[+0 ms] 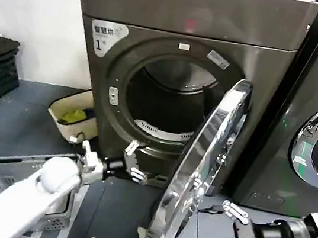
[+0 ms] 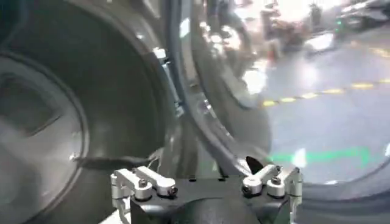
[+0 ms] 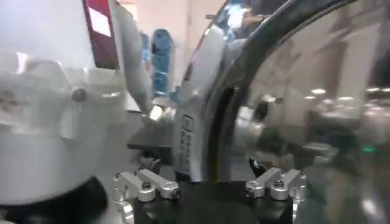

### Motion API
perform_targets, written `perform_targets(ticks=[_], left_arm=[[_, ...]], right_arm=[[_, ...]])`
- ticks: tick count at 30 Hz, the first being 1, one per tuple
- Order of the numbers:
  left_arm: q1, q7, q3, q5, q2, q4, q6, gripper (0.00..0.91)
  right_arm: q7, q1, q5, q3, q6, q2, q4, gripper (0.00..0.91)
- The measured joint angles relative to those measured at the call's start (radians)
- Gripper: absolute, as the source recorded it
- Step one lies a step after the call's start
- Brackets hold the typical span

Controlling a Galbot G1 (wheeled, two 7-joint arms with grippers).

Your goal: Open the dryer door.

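Left gripper point(image 1: 133, 162), fingers spread and holding nothing, hangs low in front of the dryer point(image 1: 192, 16), just below the lower rim of the drum opening point(image 1: 168, 99) and on the inner, grey side of the dryer door point(image 1: 199, 173). Door position: already swung well out on its right-hand hinge, seen nearly edge-on, chrome ring facing the robot's right, free edge lowest and nearest the robot. From the left gripper the door lies just to the right, close but not touching; its long axis runs steeply from upper right to lower left. Right gripper point(image 1: 243, 236), also spread and empty, waits on the door's chrome outer side, near the floor. Judged nearer to the door's inner face: the left, so a further push outward would fall to it.
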Motion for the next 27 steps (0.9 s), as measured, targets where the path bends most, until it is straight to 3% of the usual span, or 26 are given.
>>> perform_targets(ticks=[7, 14, 21, 27], left_arm=[[-0.087, -0.002, 0.111, 0.003, -0.067, 0.029, -0.007, 0.907], [-0.155, -0.002, 0.197, 0.005, -0.136, 0.068, -0.023, 0.907], [-0.213, -0.005, 0.273, 0.004, -0.186, 0.091, -0.029, 0.907], [-0.255, -0.008, 0.33, 0.005, -0.231, 0.116, -0.036, 0.907]], right_arm=[[0.058, -0.369, -0.001, 0.367, 0.104, 0.102, 0.017, 0.907], [0.04, -0.651, -0.005, 0.638, 0.197, 0.321, 0.056, 0.907], [0.108, -0.79, -0.009, 0.825, 0.326, 0.542, 0.045, 0.907], [0.25, -0.803, -0.095, 0.926, 0.417, 0.713, -0.001, 0.907]])
